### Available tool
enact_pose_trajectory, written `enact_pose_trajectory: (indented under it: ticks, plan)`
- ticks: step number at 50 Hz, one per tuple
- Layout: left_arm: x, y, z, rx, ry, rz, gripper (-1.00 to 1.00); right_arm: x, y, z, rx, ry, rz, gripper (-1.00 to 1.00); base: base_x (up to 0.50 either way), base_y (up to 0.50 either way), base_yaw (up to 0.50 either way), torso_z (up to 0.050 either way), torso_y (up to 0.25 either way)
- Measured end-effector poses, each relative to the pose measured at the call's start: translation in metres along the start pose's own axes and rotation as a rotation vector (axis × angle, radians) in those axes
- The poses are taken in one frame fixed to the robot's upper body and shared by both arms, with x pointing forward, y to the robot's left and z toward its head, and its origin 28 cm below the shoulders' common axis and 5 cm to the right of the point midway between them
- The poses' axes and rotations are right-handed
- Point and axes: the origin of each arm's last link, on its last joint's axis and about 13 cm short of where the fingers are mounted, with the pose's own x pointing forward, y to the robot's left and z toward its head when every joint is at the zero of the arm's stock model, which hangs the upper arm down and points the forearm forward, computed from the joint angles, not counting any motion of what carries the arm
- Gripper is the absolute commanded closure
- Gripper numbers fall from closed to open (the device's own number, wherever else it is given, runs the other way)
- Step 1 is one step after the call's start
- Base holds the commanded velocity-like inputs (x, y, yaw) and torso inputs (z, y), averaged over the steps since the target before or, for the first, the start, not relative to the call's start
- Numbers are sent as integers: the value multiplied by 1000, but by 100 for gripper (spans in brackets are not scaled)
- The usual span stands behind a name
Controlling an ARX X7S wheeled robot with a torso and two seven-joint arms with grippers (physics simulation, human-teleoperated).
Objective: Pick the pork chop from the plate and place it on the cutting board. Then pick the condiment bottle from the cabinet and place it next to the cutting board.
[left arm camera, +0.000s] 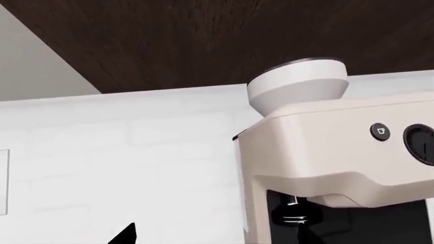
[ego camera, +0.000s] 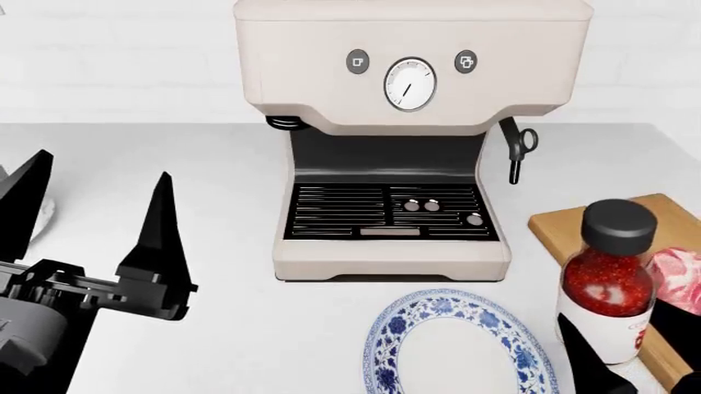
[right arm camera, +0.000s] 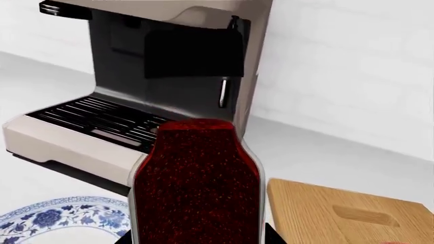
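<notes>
Head view puts the bottle at the lower right of the frame, upright, red sauce inside, black cap on top, white lower part. It's held in the air by the right tool near the left edge of the cutting board, between the board and the plate. The pork chop is already on the board, just behind the bottle at the right edge of the frame, partly cut off. The plate, white with blue flowers, is at bottom center with nothing on it.

A bit of the right tool pokes up as a dark finger at the base of the bottle. In the right wrist view the bottle fills the middle, really close to the camera, with the board beside it. That tool is pinching the bottle.

The left tool is at the left of the head frame, black fingers spread wide, nothing between them, hanging over the white tabletop.

A beige coffee machine stands at upper center against a white brick wall.
</notes>
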Motion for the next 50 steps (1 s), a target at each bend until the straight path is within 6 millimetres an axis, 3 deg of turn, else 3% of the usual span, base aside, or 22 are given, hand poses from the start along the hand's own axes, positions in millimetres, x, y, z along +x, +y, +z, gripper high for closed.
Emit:
enact_pose_trajectory:
  ticks: [50]
  plan:
    - [-1,-1,-1,-7,0,-10,-100,5,-2,-18,6,62,-10,100,0,0,0,0,0]
